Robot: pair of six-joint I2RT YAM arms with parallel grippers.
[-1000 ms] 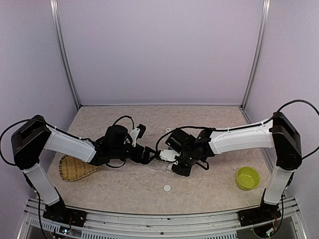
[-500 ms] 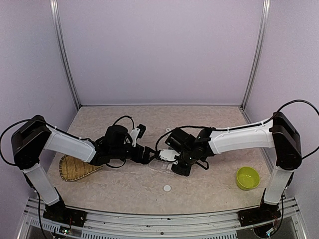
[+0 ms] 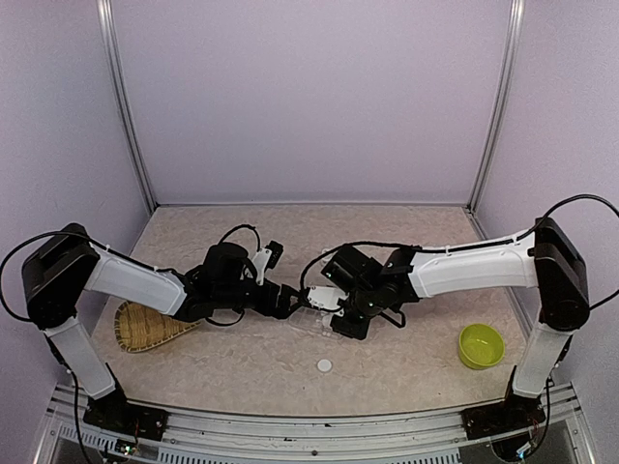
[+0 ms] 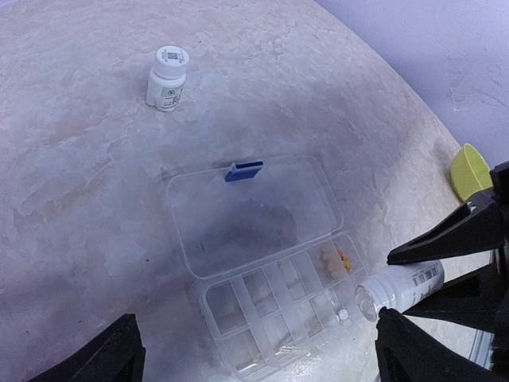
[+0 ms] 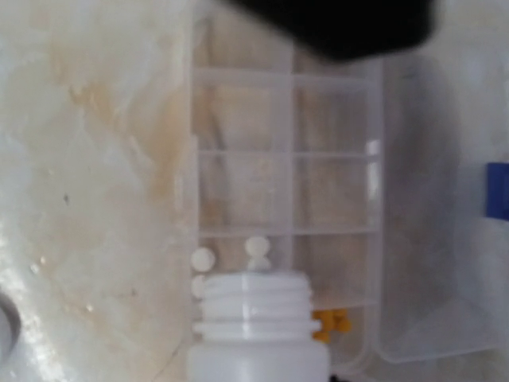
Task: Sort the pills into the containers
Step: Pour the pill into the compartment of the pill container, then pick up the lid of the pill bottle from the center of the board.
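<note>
- While the right end effector [image 4: 425,277] clamps an open bottle [image 4: 391,290] tipped almost flat, the bottle mouth hangs over the box's outer-row cell next to the end one, so pills should land in a cell rather than on the desk [image 4: 95,175].
- The box lies flat on the desk with its lid [image 4: 250,211] laid fully open and the latch [image 4: 243,169] at the far edge. This leaves every cell reachable from above.
- The orange pills [image 4: 343,257] sit in 1 end cell on the hinge side.
- At least 2 white pills [image 5: 204,259] lie in an outer-row cell right at the bottle mouth. I judge they came from this bottle.
- The left end effector [image 4: 256,334] has its jaws spread wide and holds nothing. It hovers over the box, probably to watch or steady it, and I cannot tell if it touches.
- A capped 2nd bottle [image 4: 168,77] stands upright well beyond the lid, out of the pour path.
- The bowl [image 4: 469,171] is off to the right, well apart.
- Risk: the tilt is steep, so extra pills may bounce into a neighbouring cell.
</note>
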